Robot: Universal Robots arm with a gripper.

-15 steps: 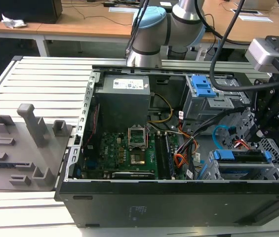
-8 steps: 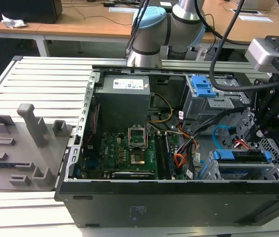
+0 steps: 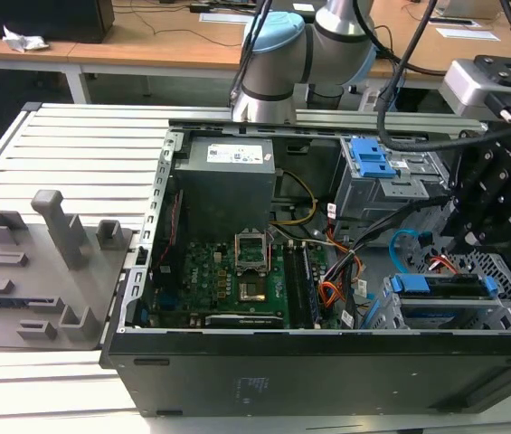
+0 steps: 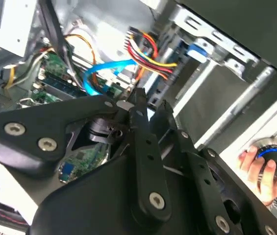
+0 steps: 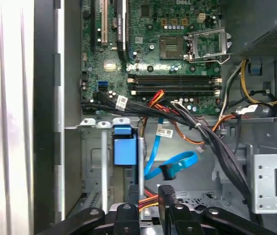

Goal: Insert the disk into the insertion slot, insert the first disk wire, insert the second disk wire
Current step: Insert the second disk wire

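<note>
Open computer case (image 3: 237,380) lying on the slatted worktop (image 3: 65,154). Down inside its near corner at the exterior view's right, the claw (image 3: 461,242), low over the insertion slot (image 3: 508,291); partly open. Already seated in that slot: the disk (image 3: 440,286), blue carrier showing along its top edge. Just to the far side of the disk, the second disk wire (image 3: 406,242), looping up light blue, its dark plug (image 5: 167,171) hanging free in the first wrist view. Close beside the claw, the first disk wire (image 3: 442,264), red and orange; plugged in or loose, cannot tell. In the second wrist view, a person's hand (image 4: 261,171) around a dark knob (image 4: 270,159) outside the case.
</note>
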